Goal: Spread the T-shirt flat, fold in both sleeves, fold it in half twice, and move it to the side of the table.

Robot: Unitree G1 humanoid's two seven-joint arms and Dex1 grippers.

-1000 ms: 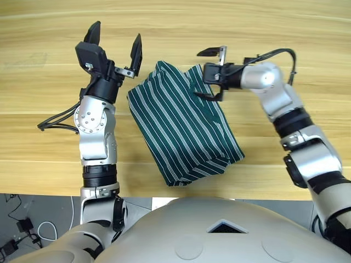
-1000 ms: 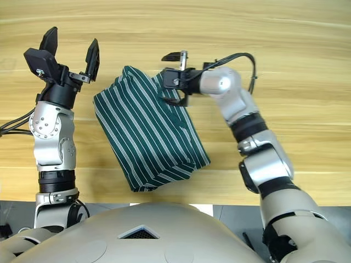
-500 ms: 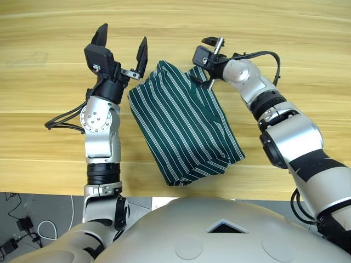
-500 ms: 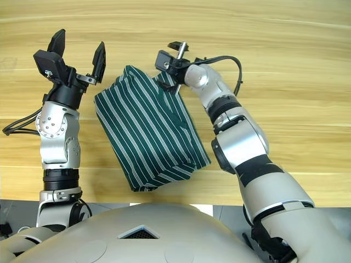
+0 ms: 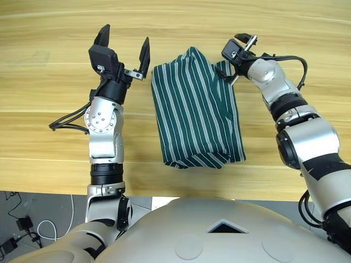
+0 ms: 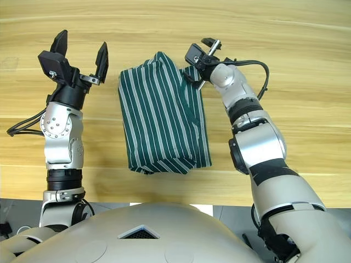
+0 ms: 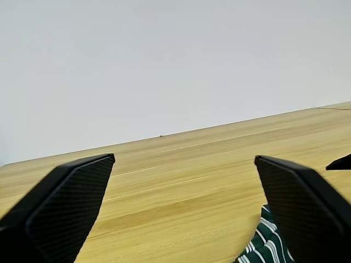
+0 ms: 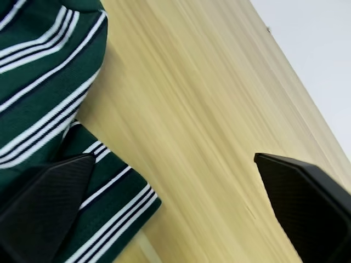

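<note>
The green T-shirt (image 5: 194, 109) with white stripes lies folded into a narrow packet in the middle of the wooden table (image 5: 55, 33), its long side running front to back. My left gripper (image 5: 125, 34) is held roughly level just left of the shirt's far corner, open and empty, apart from the cloth. My right gripper (image 5: 232, 57) is at the shirt's far right corner, open. In the right wrist view one finger (image 8: 44, 203) lies against the striped cloth (image 8: 38, 66) and the other finger (image 8: 307, 203) hangs over bare wood.
Bare wood stretches behind the shirt and to both sides. The table's front edge (image 5: 49, 189) runs close below the shirt's near end. Black cables (image 5: 66, 123) hang beside my left forearm. A pale wall (image 7: 175, 55) rises behind the far edge.
My right gripper swept to the right, and the shirt's far end swung with it, so the packet now lies straight instead of slanted. The left gripper shifted only slightly.
</note>
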